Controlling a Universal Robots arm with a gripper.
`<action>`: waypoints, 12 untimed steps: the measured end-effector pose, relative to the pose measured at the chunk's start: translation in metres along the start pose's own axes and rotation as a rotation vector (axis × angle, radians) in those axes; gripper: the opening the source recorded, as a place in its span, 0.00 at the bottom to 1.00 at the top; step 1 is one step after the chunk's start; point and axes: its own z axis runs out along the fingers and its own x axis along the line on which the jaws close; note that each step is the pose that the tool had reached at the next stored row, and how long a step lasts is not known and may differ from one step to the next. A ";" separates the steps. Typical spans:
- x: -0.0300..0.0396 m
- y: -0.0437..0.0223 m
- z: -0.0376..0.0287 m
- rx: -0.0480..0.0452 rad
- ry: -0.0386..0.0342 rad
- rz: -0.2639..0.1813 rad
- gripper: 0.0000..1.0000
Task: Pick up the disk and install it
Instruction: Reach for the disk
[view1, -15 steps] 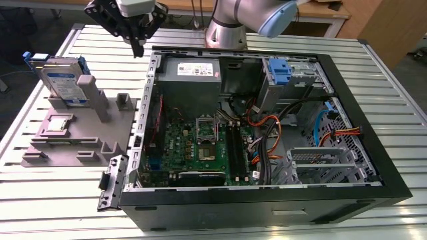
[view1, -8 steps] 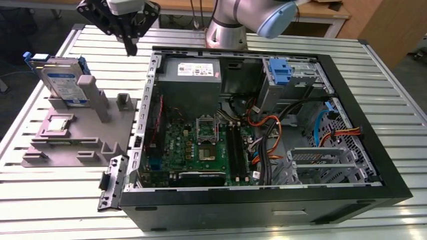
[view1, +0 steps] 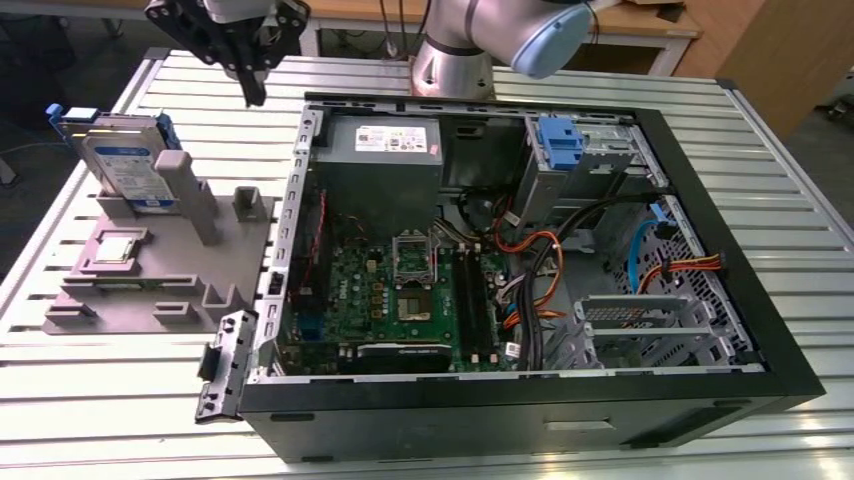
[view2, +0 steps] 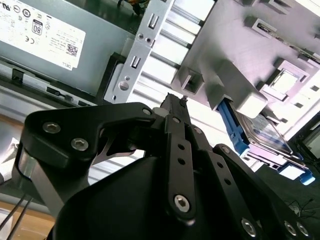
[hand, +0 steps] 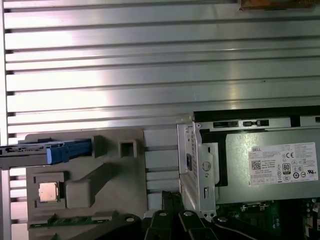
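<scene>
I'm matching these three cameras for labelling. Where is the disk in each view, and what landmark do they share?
Exterior view: the disk stands on edge in the grey fixture, at the exterior view's left, outside the computer case.
First wrist view: the disk is seen edge-on, slotted in the fixture.
Second wrist view: the disk leans behind the fixture's post.
Shared landmark: the power supply with its white sticker.
</scene>
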 end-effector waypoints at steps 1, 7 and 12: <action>0.0023 0.0005 0.0002 -0.0002 -0.0002 0.000 0.10; 0.0214 0.0019 0.0006 -0.0002 -0.0002 0.000 0.10; 0.0366 0.0039 0.0014 -0.0001 -0.0002 0.000 0.10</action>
